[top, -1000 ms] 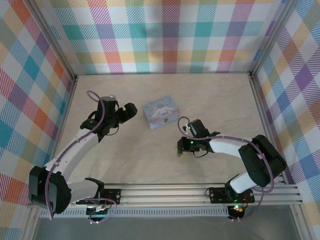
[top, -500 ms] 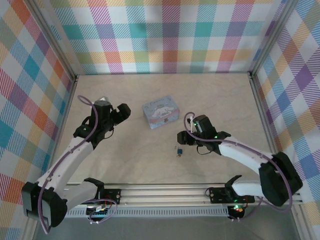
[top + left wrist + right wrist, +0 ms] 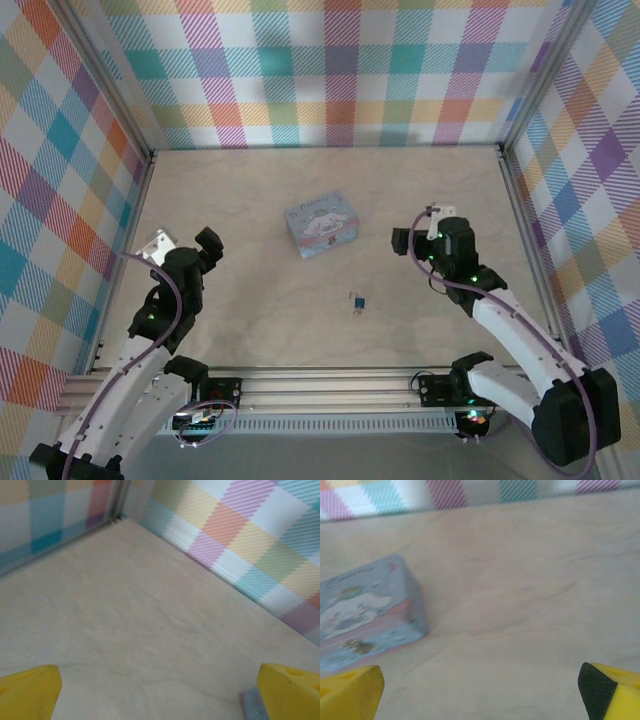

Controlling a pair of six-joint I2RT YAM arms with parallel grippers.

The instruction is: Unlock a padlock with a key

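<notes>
Your left gripper (image 3: pixel 207 243) and right gripper (image 3: pixel 402 240) both gape empty, well apart from the padlock (image 3: pixel 357 301) lying near the tin (image 3: pixel 322 224); unlocked or not, too small to tell.

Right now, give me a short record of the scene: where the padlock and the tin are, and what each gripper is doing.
tin: on the table, near its middle
padlock: on the table, nearer the arm bases than the tin, apart from it, not held
left gripper: open, empty, left of the tin
right gripper: open, empty, right of the tin, facing it
key: too small to make out
</notes>
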